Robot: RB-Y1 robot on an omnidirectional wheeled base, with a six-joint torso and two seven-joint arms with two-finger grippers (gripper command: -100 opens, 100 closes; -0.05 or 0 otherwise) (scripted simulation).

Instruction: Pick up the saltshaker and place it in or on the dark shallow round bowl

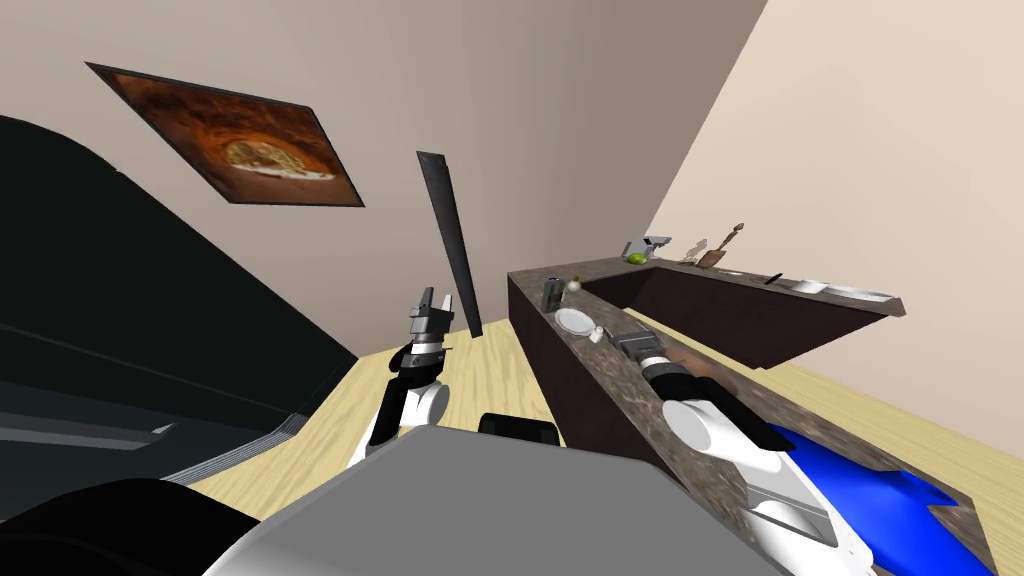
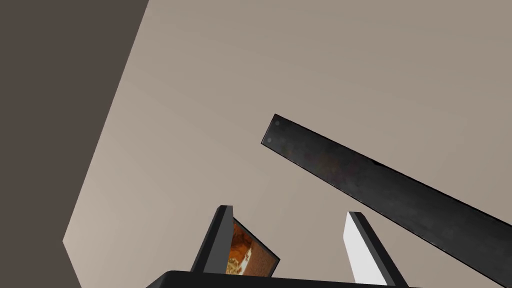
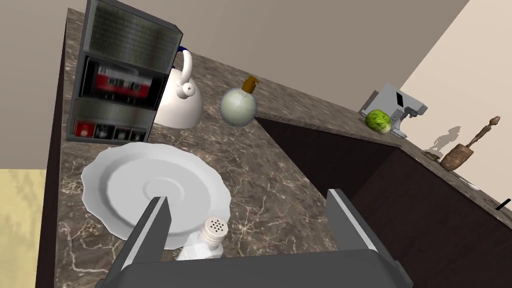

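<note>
A small white saltshaker (image 3: 208, 239) with a perforated top stands on the brown marble counter (image 3: 270, 170), touching the rim of a white shallow round plate (image 3: 150, 190). My right gripper (image 3: 247, 196) is open and empty; the shaker sits beyond its fingertips, nearer one finger. In the head view the shaker (image 1: 597, 335) stands beside the plate (image 1: 574, 320), just ahead of my right gripper (image 1: 618, 338). My left gripper (image 1: 437, 300) is raised over the floor left of the counter, open and holding nothing (image 2: 290, 211).
Beyond the plate stand a grey cassette radio (image 3: 122, 75), a white kettle (image 3: 178, 102) and a round bottle (image 3: 238, 106). A green lettuce (image 3: 378, 121) and a wooden pestle (image 3: 457, 155) sit on the far counter run. A blue object (image 1: 880, 505) lies near my right arm.
</note>
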